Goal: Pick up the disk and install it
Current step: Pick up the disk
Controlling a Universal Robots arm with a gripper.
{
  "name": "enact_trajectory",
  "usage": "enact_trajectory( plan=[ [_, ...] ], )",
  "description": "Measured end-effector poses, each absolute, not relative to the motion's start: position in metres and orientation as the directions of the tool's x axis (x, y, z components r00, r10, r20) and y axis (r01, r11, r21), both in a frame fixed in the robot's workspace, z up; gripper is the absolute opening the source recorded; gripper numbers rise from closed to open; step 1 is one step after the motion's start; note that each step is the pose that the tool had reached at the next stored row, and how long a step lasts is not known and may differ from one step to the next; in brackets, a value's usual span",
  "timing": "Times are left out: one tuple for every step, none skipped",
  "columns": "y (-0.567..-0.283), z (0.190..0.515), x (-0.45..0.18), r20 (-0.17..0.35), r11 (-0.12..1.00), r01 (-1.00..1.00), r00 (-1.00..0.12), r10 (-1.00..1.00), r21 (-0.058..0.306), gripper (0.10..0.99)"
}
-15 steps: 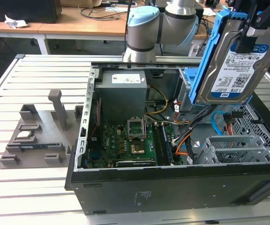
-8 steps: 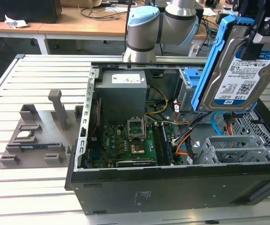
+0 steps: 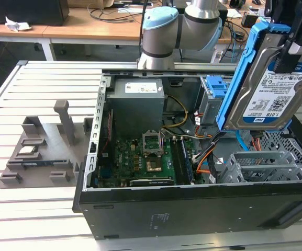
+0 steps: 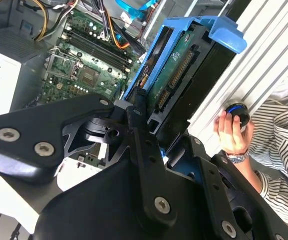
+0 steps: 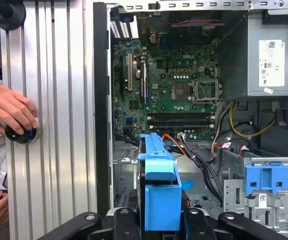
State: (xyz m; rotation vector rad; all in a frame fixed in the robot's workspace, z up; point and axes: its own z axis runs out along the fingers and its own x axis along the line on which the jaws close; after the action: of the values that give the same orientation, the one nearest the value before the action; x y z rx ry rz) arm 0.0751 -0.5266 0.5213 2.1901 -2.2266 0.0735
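The disk (image 3: pixel 268 89), a silver hard drive with a blue-and-white label in a bright blue carrier frame, hangs tilted on edge above the right part of the open computer case (image 3: pixel 192 209). My gripper (image 3: pixel 291 49) is shut on its upper end. In the second wrist view the disk (image 4: pixel 176 70) shows its green circuit side between my black fingers (image 4: pixel 139 130). The first wrist view looks down the blue carrier (image 5: pixel 159 190), held in my gripper (image 5: pixel 158 225) over the case interior.
Inside the case lie the motherboard (image 3: pixel 140 157), power supply (image 3: pixel 137 99), a grey drive cage with blue latch (image 3: pixel 213 99) and perforated metal bays (image 3: pixel 260 164). A grey fixture (image 3: pixel 35 157) holding a processor chip (image 3: pixel 26 151) sits on the exterior view's left. A person's hand (image 5: pixel 9 107) rests on a knob (image 5: pixel 21 134).
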Motion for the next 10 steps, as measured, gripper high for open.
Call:
enact_trajectory(
  plan=[
    [-0.5279, 0.5213, 0.0751, 0.045, 0.016, -1.000, -0.017, -0.999, -0.021, 0.365],
    [-0.5293, 0.5212, 0.0751, 0.046, 0.016, -1.000, -0.017, -0.999, -0.021, 0.365],
    [-0.5309, 0.5211, 0.0751, 0.045, 0.016, -1.000, -0.017, -0.999, -0.021, 0.365],
    [-0.5319, 0.5210, 0.0750, 0.045, 0.016, -1.000, -0.017, -0.999, -0.021, 0.365],
    [-0.5328, 0.5207, 0.0751, 0.045, 0.016, -1.000, -0.017, -0.999, -0.021, 0.365],
    [-0.5335, 0.5204, 0.0751, 0.045, 0.016, -1.000, -0.017, -0.999, -0.021, 0.365],
    [-0.5342, 0.5196, 0.0751, 0.045, 0.016, -1.000, -0.017, -0.999, -0.021, 0.365],
    [-0.5346, 0.5186, 0.0750, 0.045, 0.016, -1.000, -0.017, -0.999, -0.021, 0.365],
    [-0.5349, 0.5161, 0.0751, 0.046, 0.016, -1.000, -0.017, -0.999, -0.021, 0.365],
    [-0.5351, 0.5144, 0.0751, 0.046, 0.016, -1.000, -0.017, -0.999, -0.021, 0.365]
  ],
)
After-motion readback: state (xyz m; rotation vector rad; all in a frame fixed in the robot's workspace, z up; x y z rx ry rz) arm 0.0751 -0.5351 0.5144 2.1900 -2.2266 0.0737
